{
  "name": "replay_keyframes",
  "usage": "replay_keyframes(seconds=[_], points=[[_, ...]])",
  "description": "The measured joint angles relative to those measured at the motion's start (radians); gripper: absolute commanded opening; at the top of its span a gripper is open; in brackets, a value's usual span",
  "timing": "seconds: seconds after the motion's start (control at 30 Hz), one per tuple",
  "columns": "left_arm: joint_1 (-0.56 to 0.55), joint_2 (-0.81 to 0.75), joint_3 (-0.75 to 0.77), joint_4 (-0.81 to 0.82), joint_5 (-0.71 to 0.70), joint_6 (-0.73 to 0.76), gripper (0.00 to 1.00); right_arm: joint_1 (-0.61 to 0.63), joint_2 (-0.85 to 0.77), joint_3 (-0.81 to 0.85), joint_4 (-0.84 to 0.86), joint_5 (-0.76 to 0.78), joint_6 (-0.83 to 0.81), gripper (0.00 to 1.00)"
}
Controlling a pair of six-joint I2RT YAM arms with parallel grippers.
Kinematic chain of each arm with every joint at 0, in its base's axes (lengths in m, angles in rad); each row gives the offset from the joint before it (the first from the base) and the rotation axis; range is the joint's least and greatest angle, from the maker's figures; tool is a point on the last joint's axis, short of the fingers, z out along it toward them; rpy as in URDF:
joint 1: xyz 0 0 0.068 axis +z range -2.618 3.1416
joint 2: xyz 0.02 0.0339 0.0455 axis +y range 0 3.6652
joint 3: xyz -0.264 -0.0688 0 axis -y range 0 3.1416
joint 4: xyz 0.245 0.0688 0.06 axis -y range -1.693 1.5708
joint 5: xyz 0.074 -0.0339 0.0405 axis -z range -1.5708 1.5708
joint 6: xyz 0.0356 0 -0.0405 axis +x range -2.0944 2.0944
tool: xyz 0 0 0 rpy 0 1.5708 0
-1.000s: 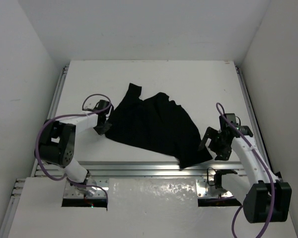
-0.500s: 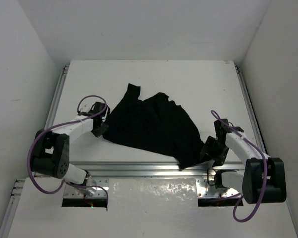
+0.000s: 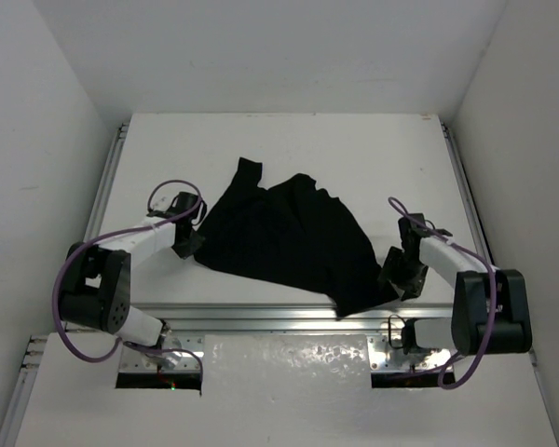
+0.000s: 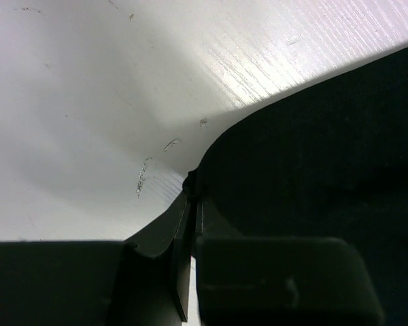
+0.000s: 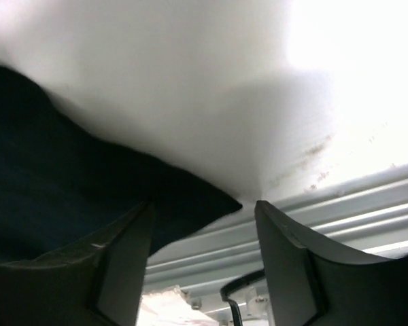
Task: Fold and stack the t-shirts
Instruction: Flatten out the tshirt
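Now, the step: we judge this to be the gripping of two edges so the t-shirt can be spread flat; no fold is made yet.
T-shirt: rumpled on the middle of the table, one part reaching toward 11 o'clock, one corner at 5 o'clock just beside the rail.
Left tool: clenched at the shirt's 9 o'clock edge; the cloth edge runs into the closed tips, so we take it as pinching the cloth.
Right tool: jaws apart, low over the table, standing either side of the 5 o'clock corner; nothing grasped.
Next move: in our view the right tool should close on that corner, clear of the rail, and then both should draw apart toward 9 and 3 o'clock.
Hard to make out: black cloth against black fingers hides how deep the left pinch goes; we see no neck label, so we cannot tell front from back; only one shirt shows.
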Motion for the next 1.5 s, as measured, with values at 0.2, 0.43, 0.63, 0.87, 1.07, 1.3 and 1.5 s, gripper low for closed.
replay_keyframes(seconds=[0.2, 0.43, 0.63, 0.87, 1.07, 1.3, 1.5], points=[[0.000, 0.008, 0.003, 0.000, 0.000, 0.009, 0.00, 0.000, 0.060, 0.012, 0.039, -0.045, -0.025, 0.35], [0.000, 0.017, 0.025, -0.010, 0.000, 0.019, 0.00, 0.000, 0.055, 0.012, 0.061, -0.079, -0.035, 0.00], [0.000, -0.013, 0.190, -0.149, -0.001, 0.059, 0.00, 0.000, -0.074, 0.127, -0.071, -0.070, -0.032, 0.00], [0.000, -0.171, 0.686, -0.254, -0.041, 0.127, 0.00, 0.001, -0.147, 0.799, -0.264, -0.022, -0.042, 0.00], [0.000, -0.334, 0.958, -0.293, -0.066, 0.175, 0.00, 0.001, -0.159, 1.239, -0.371, -0.007, -0.060, 0.00], [-0.068, -0.315, 1.293, -0.383, -0.127, 0.233, 0.00, 0.002, -0.088, 1.654, -0.478, -0.014, -0.104, 0.00], [-0.130, -0.375, 1.279, -0.403, -0.140, 0.291, 0.00, 0.002, -0.142, 1.669, -0.486, -0.013, -0.147, 0.00]])
